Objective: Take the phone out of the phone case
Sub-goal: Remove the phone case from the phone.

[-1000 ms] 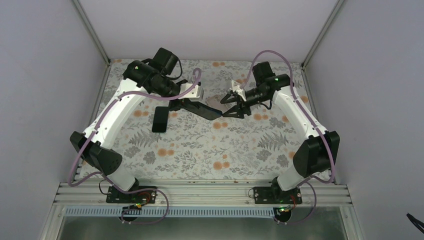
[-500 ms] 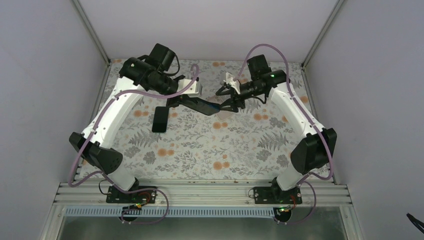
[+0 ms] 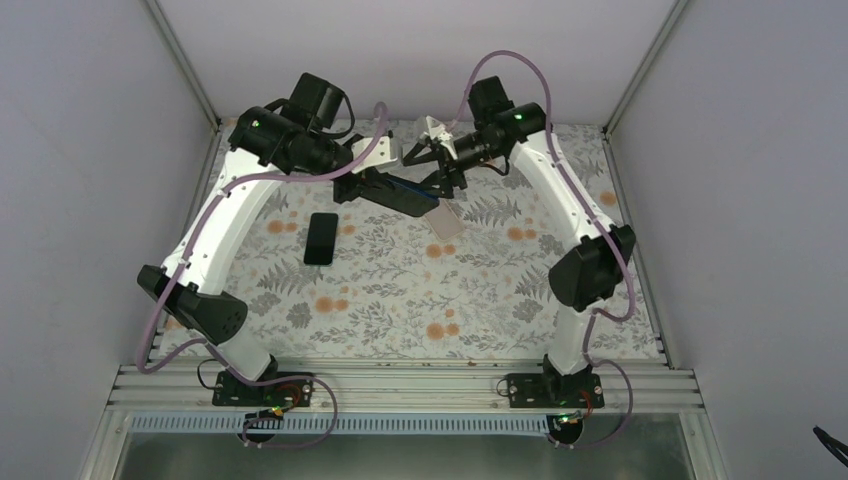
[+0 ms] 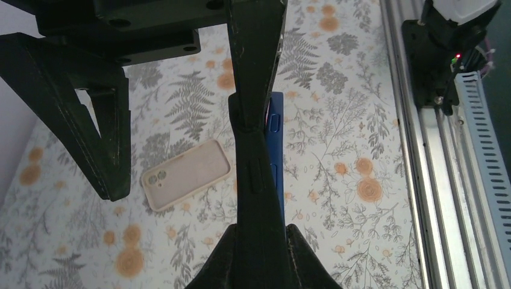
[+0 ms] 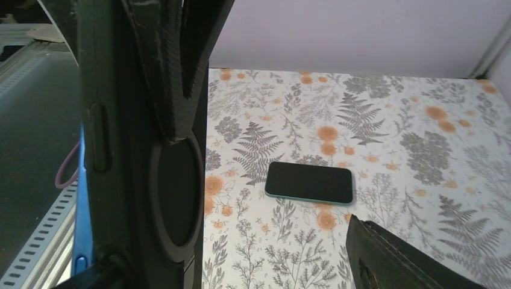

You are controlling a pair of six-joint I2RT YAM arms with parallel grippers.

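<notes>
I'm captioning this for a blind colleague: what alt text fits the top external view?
Two robot arms meet over the far side of a floral table: the left claw grips a dark cased phone in the air, with the open right claw close beside it. A pale case and a second phone lie on the table.

No text, brand, number or sign is readable on the held phone case (image 4: 256,174), the loose phone (image 5: 308,182) or the floral counter (image 3: 400,300).
</notes>
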